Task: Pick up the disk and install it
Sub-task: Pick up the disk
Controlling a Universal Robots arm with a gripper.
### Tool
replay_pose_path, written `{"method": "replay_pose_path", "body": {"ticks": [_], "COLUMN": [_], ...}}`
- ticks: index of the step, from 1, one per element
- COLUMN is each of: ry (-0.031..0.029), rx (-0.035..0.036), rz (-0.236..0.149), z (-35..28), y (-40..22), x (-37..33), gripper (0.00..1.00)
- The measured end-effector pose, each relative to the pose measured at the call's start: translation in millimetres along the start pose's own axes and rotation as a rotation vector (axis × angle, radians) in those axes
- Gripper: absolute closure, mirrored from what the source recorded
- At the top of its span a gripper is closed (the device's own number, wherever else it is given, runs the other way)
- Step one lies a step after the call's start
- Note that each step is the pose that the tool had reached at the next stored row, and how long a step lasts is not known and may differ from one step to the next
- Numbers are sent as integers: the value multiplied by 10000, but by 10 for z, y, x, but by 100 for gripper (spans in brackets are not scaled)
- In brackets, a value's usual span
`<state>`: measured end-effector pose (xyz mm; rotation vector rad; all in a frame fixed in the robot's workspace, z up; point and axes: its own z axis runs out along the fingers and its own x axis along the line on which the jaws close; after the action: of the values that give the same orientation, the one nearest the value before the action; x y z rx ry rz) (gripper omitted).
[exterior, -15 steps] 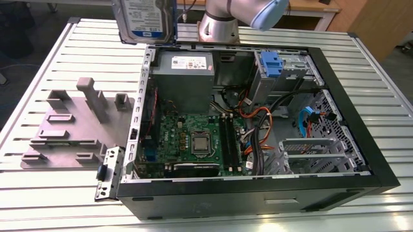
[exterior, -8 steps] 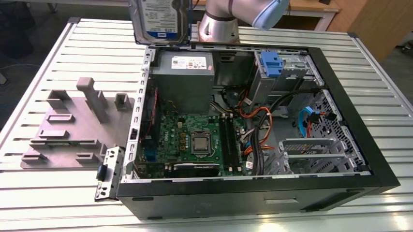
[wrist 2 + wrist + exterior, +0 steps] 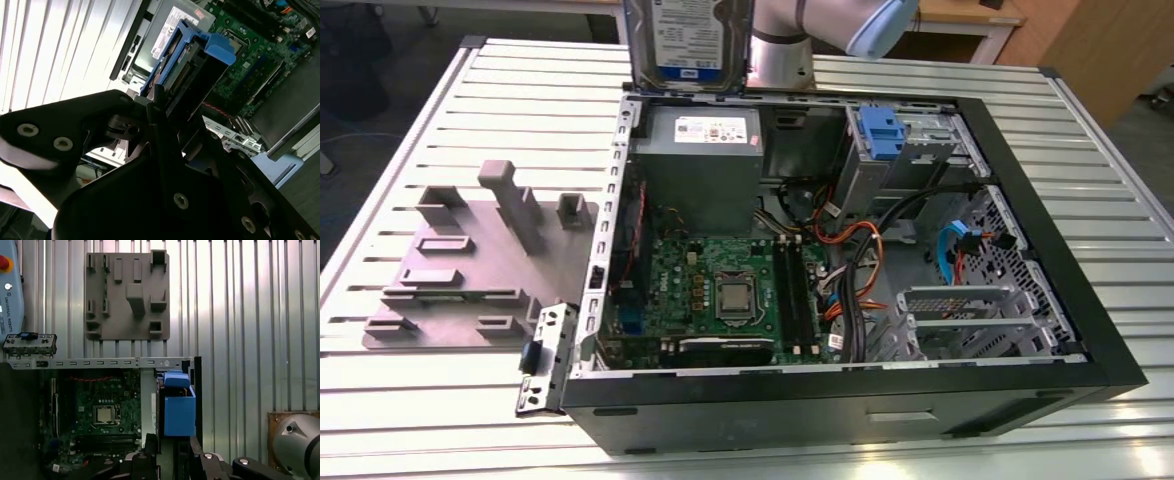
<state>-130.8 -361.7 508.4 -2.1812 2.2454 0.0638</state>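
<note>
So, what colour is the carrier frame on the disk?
Blue; the carrier frame shows best in the first wrist view.

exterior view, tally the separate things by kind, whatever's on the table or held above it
disk, up off the table above the case's far edge: 1
open computer case: 1
grey fixture plate with raised holders: 1
small loose metal bracket beside the case: 1
total: 4
</note>
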Motion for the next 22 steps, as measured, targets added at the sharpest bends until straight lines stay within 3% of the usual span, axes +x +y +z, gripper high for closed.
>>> {"method": "replay_pose_path", "body": {"ticks": [3, 4, 15, 19, 22], "ry": [0, -1, 0, -1, 0], "rx": [0, 0, 0, 0, 0], "rz": [0, -1, 0, 0, 0], "z": [-2, -3, -9, -11, -12], "y": [-120, -210, -677, -834, -919], "x": [-4, -6, -20, -24, -26], "gripper": [65, 65, 65, 65, 65]}}
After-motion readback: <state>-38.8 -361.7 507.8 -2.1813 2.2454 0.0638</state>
